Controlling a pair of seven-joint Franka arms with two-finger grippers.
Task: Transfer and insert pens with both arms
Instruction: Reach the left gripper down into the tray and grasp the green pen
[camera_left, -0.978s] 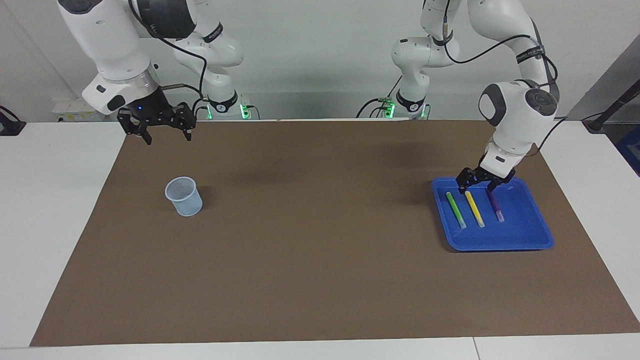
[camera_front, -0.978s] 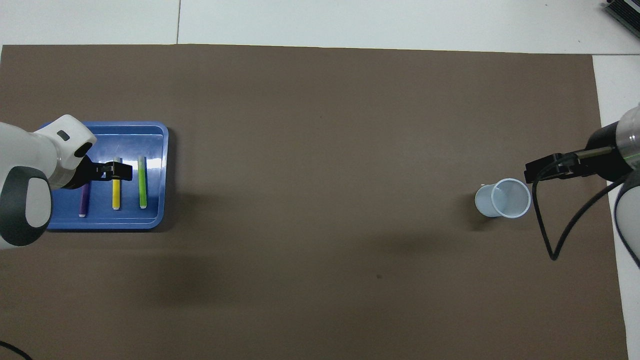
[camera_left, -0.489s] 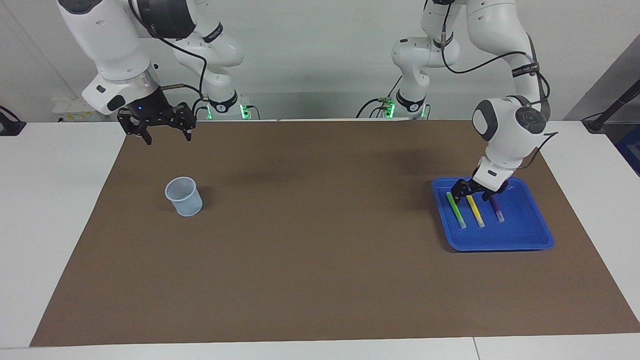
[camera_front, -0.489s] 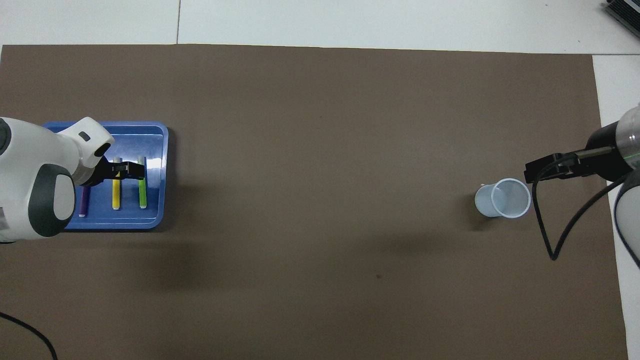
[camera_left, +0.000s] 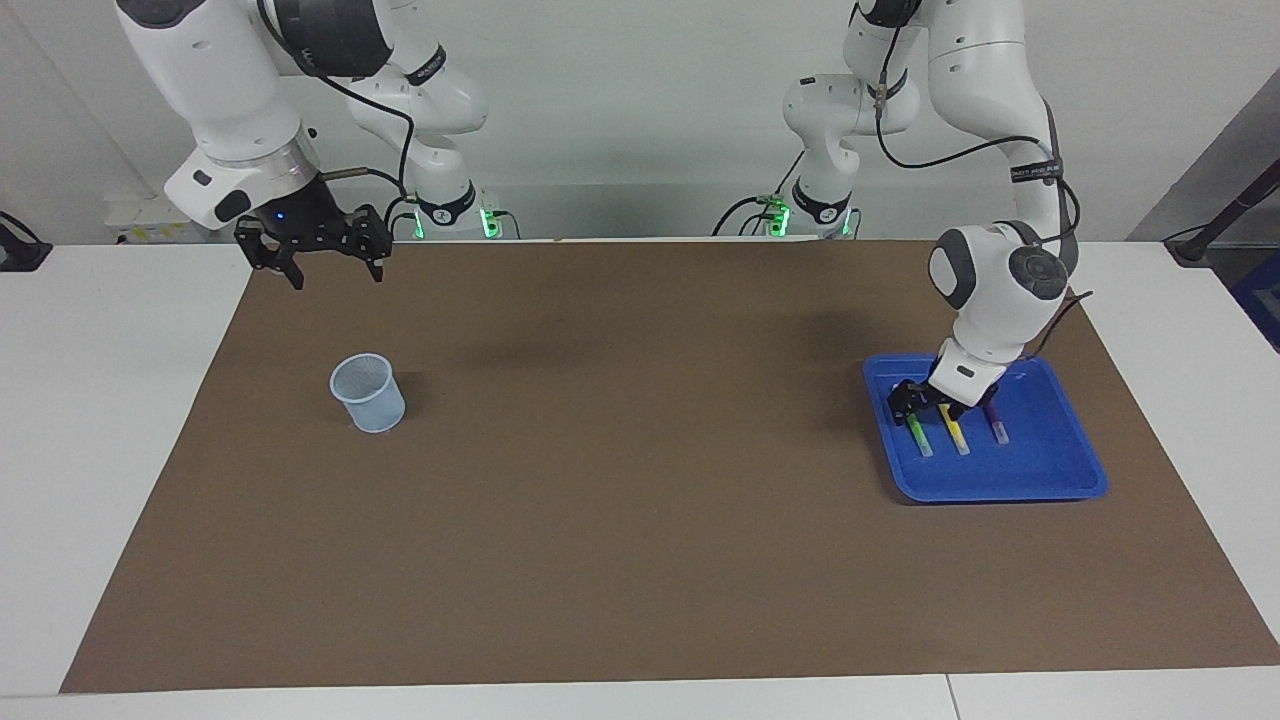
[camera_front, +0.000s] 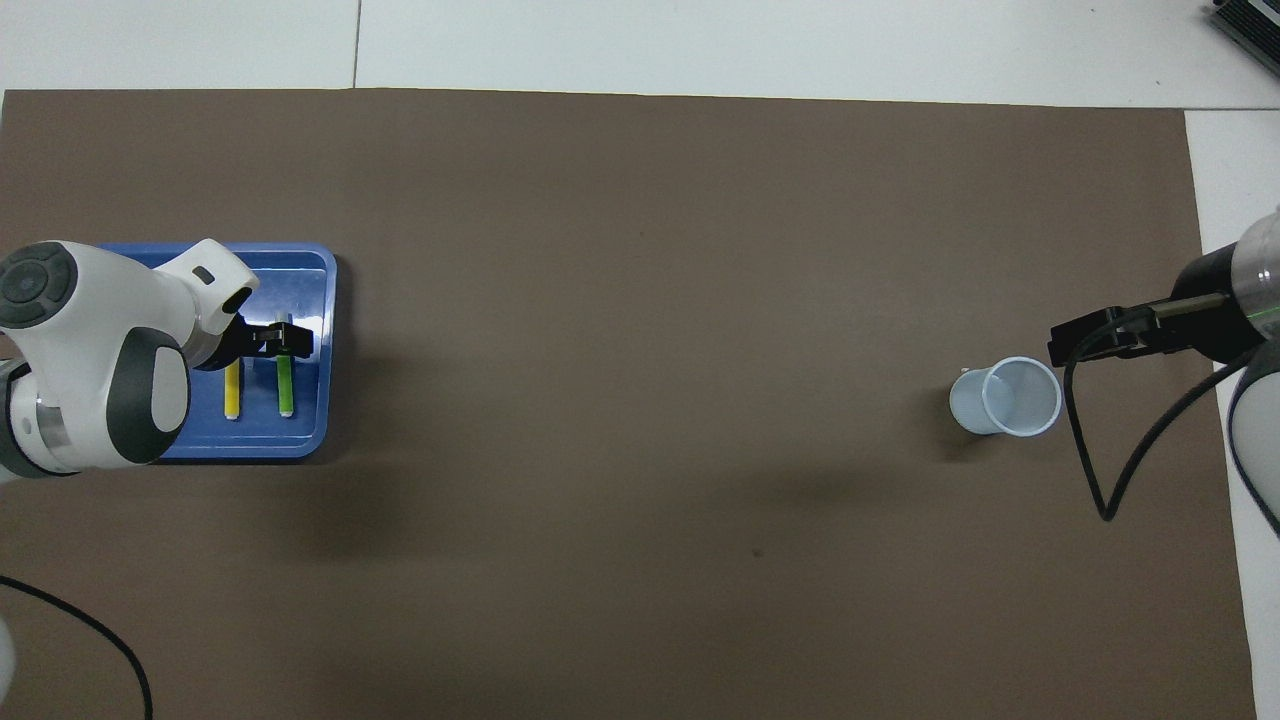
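Three pens lie side by side in a blue tray (camera_left: 1000, 488) at the left arm's end of the table: green (camera_left: 920, 438), yellow (camera_left: 958, 438) and purple (camera_left: 998, 431). My left gripper (camera_left: 926, 406) is low in the tray, open, over the half of the green pen (camera_front: 285, 392) that lies farther from the robots. From overhead the left gripper (camera_front: 286, 341) covers that part, the yellow pen (camera_front: 232, 393) lies beside it, and the arm hides the purple pen. My right gripper (camera_left: 322, 258) waits open in the air, over the mat toward the right arm's end.
A pale mesh cup (camera_left: 368, 393) stands upright on the brown mat toward the right arm's end; overhead the cup (camera_front: 1005, 398) sits just inward of the right gripper (camera_front: 1088, 338). A black cable loops down from the right arm.
The left gripper has dropped lower into the tray and shifted from over the yellow and purple pens to the green one. The right arm has not moved.
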